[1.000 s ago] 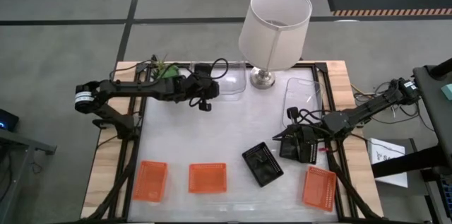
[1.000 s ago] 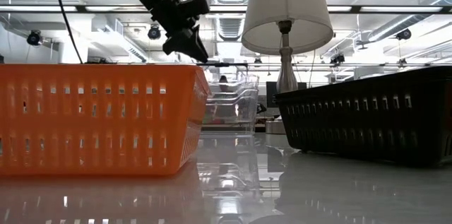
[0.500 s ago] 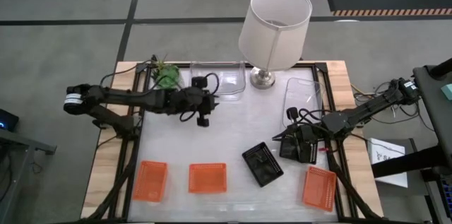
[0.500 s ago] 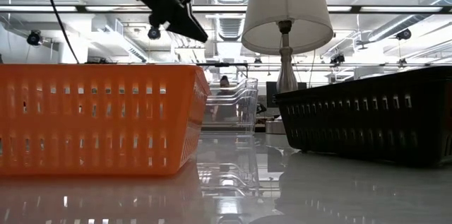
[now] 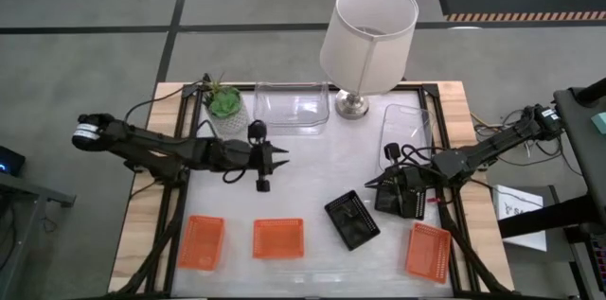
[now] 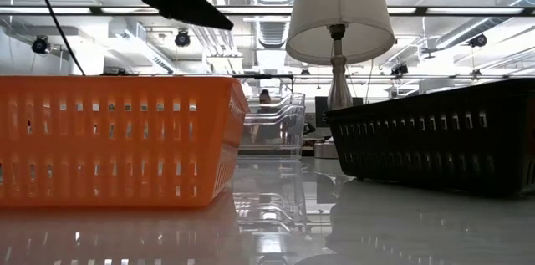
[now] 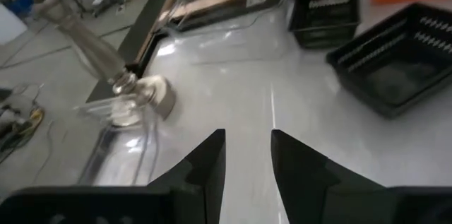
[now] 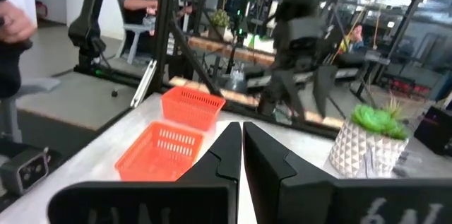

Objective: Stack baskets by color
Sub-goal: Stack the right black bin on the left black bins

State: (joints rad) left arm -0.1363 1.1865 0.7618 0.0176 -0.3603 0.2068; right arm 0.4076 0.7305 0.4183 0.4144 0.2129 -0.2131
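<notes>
The baskets are lying scattered across the table (image 5: 303,163) in the high view: three orange baskets along the bottom, one at lower left (image 5: 202,242), one at lower centre (image 5: 278,238), one at lower right (image 5: 428,251). A black basket (image 5: 351,220) is sitting tilted just right of centre, with another black basket (image 5: 401,194) under the right arm. One clear basket (image 5: 292,106) is lying at upper centre beside the lamp (image 5: 367,40), and another clear basket (image 5: 409,128) is at the right edge. The left gripper (image 5: 275,158) is hovering over bare table at centre left, fingers parted and holding nothing. The right gripper (image 8: 240,143) is closed; whether it is pinching the black basket I cannot tell.

The risks from here, as I judge them: the left arm is reaching near the plant (image 5: 225,103) and the lamp, so a wide swing could be knocking either over. The baskets are light and the table is glossy, so a glancing finger could be shoving a basket away instead of gripping its rim
</notes>
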